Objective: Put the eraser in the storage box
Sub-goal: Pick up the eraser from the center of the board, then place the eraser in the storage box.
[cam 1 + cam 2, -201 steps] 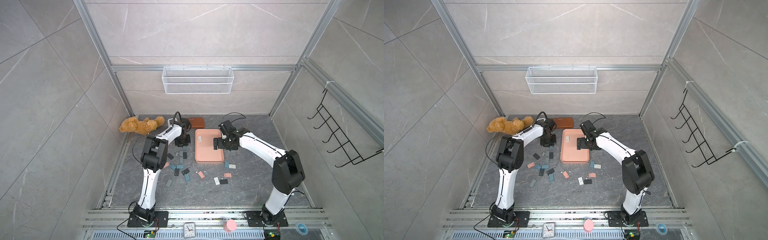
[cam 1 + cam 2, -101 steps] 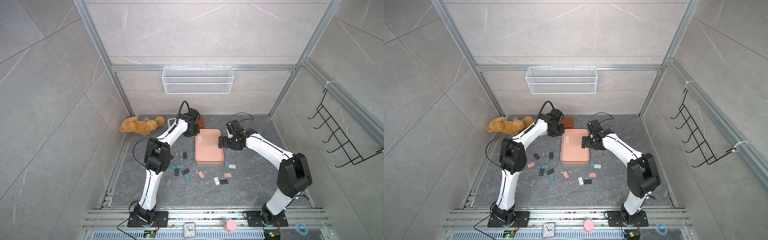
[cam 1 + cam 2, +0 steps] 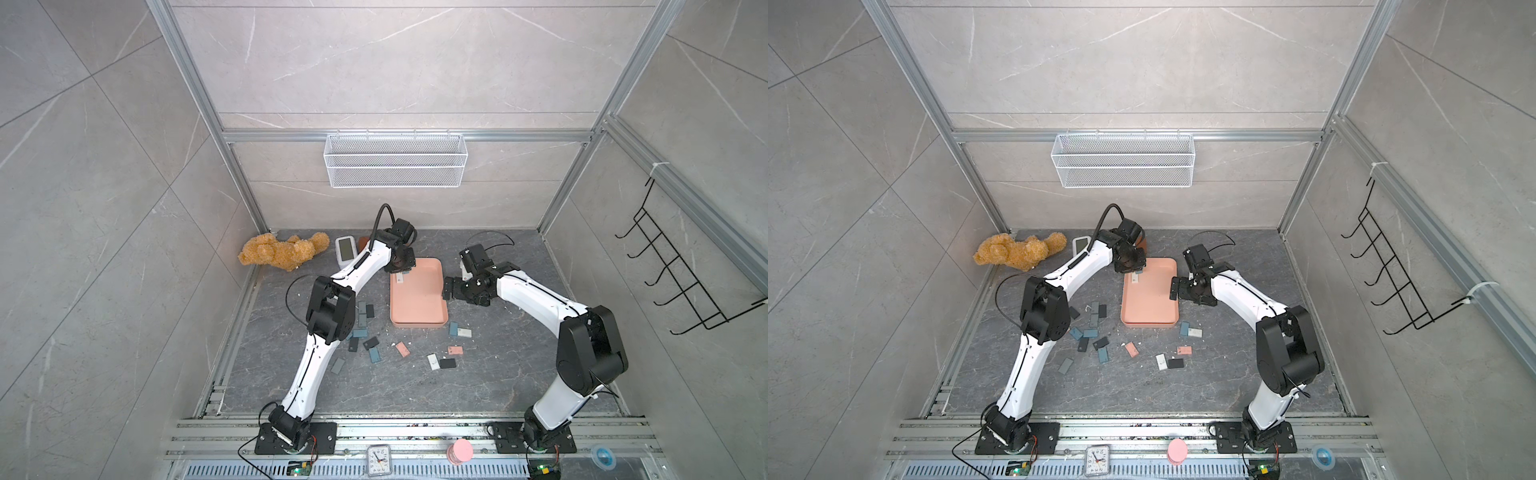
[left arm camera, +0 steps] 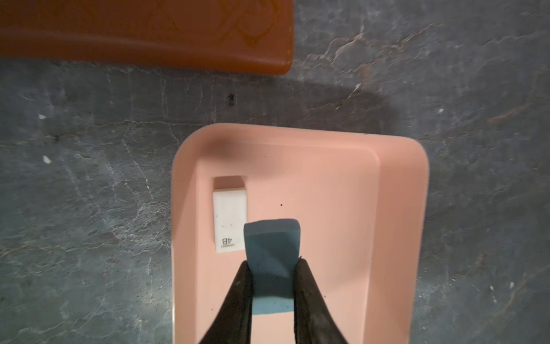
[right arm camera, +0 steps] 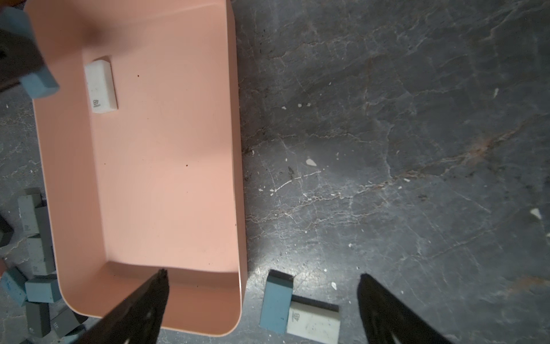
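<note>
The left gripper (image 4: 273, 263) has swung over the box (image 3: 417, 303), eraser (image 4: 270, 247) pinched tight above its eleven o'clock corner, beside a white eraser (image 4: 229, 220) already in. At three o'clock the right gripper (image 5: 262, 274) waits spread. Release next.

Left tool (image 4: 273, 263) clamped, right tool (image 5: 262, 274) spread wide.

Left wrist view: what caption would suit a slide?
The left gripper, shut on a blue eraser, holds it over the pink storage box, where a white eraser already lies.
</note>
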Available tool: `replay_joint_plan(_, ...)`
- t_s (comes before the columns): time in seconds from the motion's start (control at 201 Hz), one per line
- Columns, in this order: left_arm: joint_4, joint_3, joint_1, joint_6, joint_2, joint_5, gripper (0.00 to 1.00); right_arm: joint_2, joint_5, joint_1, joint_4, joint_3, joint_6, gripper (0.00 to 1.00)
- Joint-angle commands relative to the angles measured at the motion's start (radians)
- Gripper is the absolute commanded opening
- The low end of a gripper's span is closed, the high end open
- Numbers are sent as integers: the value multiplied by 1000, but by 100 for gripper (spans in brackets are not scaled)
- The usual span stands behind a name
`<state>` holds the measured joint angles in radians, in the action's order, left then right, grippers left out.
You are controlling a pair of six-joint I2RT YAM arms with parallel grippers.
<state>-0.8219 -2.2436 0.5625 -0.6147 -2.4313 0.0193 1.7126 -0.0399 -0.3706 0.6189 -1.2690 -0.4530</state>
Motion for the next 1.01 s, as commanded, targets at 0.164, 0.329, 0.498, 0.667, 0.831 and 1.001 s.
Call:
replay_joint_plan(0.164,40,-91,10,-15,-67,22,22,-1,-34,10,-24,7,-14,100)
replay_joint_plan(0.329,44,-100,12,-14,-91,33,22,3,-37,13,-27,11,-14,100)
replay_joint_plan(0.498,39,-97,13,-14,-101,36,23,11,-37,19,-31,16,-16,100)
replay_joint_plan(0.667,33,-94,13,-12,-116,41,24,13,-41,23,-34,20,-18,100)
replay_joint_plan(0.831,26,-94,13,-12,-122,34,24,12,-44,25,-35,23,-18,100)
replay_joint_plan(1.001,19,-93,14,-14,-128,39,25,9,-48,27,-34,32,-18,100)
